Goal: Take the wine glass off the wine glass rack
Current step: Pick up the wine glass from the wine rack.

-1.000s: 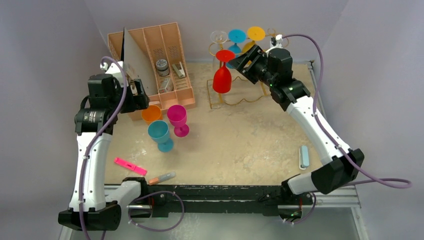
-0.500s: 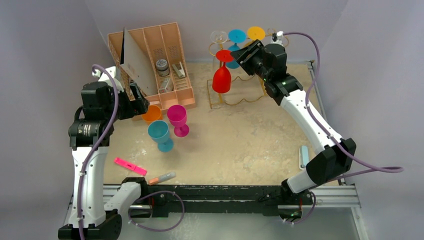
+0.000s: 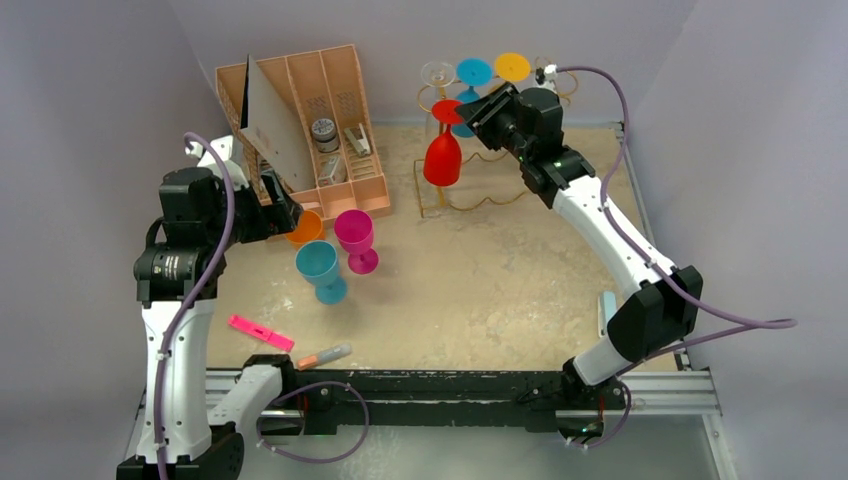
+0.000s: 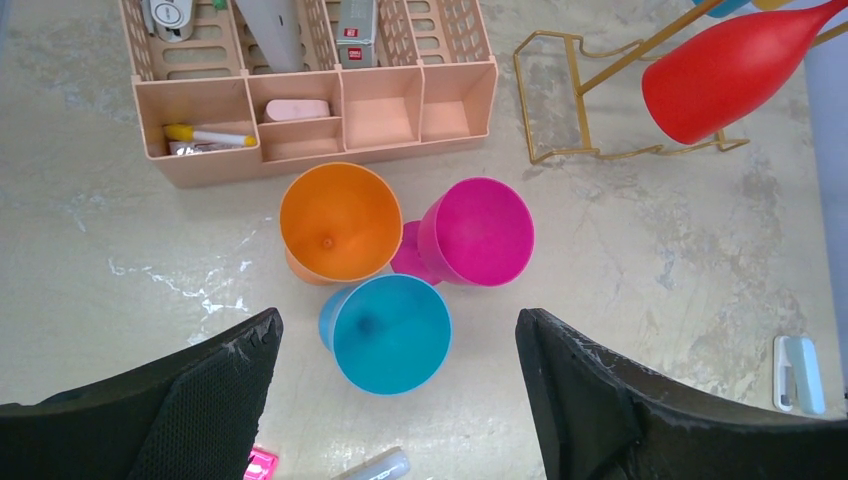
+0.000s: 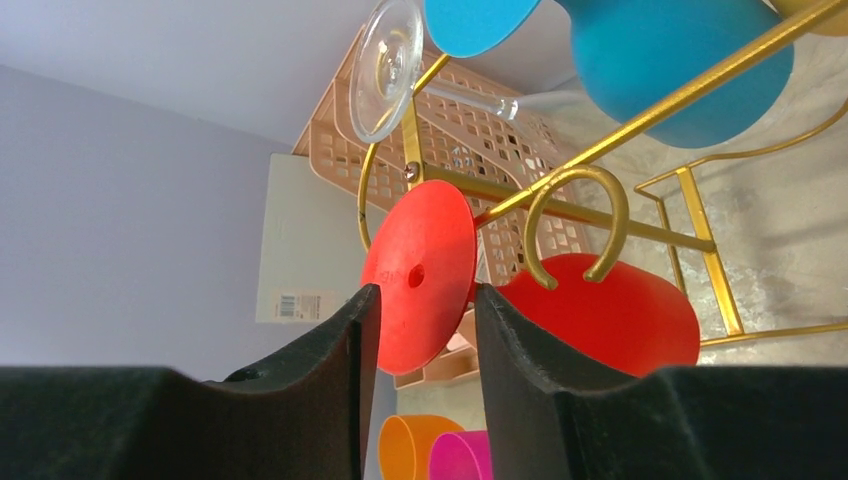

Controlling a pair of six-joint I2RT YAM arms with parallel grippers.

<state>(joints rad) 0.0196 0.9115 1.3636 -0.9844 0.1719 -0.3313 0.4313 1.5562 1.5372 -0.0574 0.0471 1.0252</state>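
Top external, four hung glasses [image 3: 443, 150], three goblets [image 3: 354, 232]

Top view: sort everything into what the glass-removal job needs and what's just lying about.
Job: red wine glass, gold wine glass rack, right gripper.
Lying about: tan desk organiser, orange goblet, pink goblet, blue goblet, pink highlighter.

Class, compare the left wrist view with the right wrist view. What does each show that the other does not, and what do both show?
Only the left wrist view: the upright blue cup and the pink highlighter.
Only the right wrist view: the right gripper, with a finger on either side of the foot of the red wine glass, and the clear glass hanging on the gold rack.
Both views: the red wine glass, the gold rack, the tan organiser, the orange cup and the magenta cup.
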